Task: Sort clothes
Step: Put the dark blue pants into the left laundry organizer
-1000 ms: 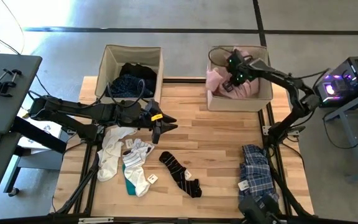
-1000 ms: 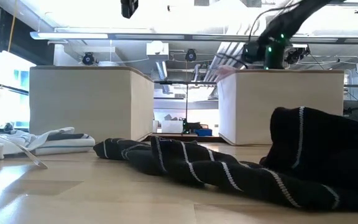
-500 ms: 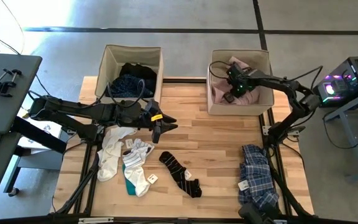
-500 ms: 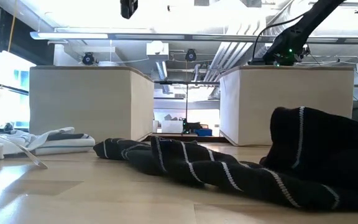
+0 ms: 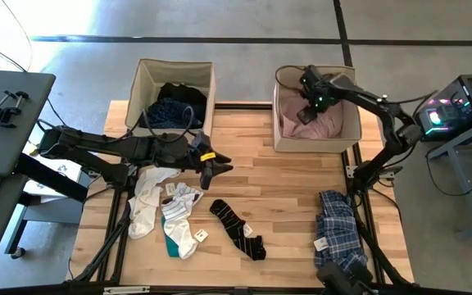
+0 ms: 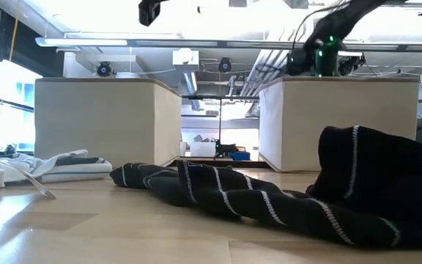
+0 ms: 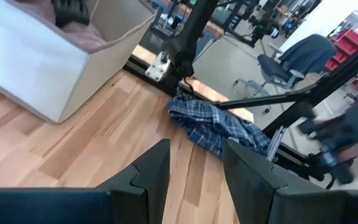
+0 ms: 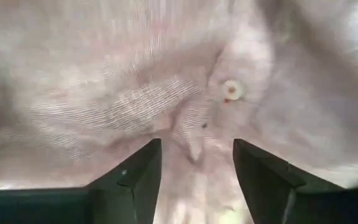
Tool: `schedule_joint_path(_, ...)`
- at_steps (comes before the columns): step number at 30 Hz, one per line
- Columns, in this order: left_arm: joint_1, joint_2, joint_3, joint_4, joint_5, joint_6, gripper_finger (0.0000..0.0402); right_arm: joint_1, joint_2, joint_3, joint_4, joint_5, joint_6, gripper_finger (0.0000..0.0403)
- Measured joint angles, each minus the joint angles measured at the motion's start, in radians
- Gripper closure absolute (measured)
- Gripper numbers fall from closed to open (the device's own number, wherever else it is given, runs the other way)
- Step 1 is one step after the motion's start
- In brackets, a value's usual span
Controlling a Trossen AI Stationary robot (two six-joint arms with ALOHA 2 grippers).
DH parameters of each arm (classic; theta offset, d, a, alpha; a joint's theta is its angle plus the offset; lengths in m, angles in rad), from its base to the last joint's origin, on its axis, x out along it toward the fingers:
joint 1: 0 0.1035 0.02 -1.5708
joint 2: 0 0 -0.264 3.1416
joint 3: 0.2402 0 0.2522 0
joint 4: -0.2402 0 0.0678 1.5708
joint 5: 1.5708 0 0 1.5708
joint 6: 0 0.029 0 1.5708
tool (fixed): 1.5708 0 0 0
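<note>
High view: the right tool (image 5: 304,113) hangs over the right-hand beige box (image 5: 348,131), at about one o'clock from the middle of the worktop (image 5: 293,192). In the right wrist view its two dark fingers (image 8: 135,177) stand apart with a clear gap, nothing between them, and the pale pink shirt (image 8: 135,87) fills the picture just beyond them, one small button showing. That shirt (image 5: 322,124) lies inside the right box.

The left tool (image 5: 211,166) is above the worktop at about nine o'clock from the middle, near the white and teal socks (image 5: 174,217). In the left wrist view its fingers (image 7: 148,174) are partly apart and hold nothing; bare wood shows through the gap.

The left-hand beige box (image 5: 146,86), at eleven o'clock, holds the navy dotted shirt (image 5: 166,115) with the black garment (image 5: 183,93) beside it. The black striped socks (image 5: 236,229) lie at six o'clock on the wood, and in the low view they (image 6: 269,198) stretch across the foreground. The blue-white plaid shirt (image 5: 338,229) is heaped at about four o'clock, near the worktop's right edge; the left wrist view shows it (image 7: 219,127) too, by a dark arm base. The white socks (image 6: 42,167) lie flat at the low view's left edge.
</note>
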Motion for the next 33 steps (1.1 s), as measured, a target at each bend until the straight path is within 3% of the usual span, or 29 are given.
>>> schedule_joint_path(10, 0.0, 0.0, 0.0, -0.095, 0.0, -0.024, 0.0267, 0.002, 0.0, 0.331, -0.232, -0.052, 0.007, 0.0212)
schedule_joint_path(18, 0.0, 0.0, 0.0, -0.1, 0.0, -0.018, 0.0267, 0.066, 0.0, 0.558, -0.315, -0.09, 0.08, 0.0213)
schedule_joint_path(24, 0.0, 0.0, 0.0, -0.113, 0.0, -0.007, 0.0267, 0.208, -0.003, 0.653, -0.321, -0.116, 0.097, 0.0212)
schedule_joint_path(33, 0.0, 0.0, 0.0, -0.144, 0.0, 0.001, 0.0267, 0.499, -0.055, 0.654, -0.251, -0.126, 0.104, 0.0213)
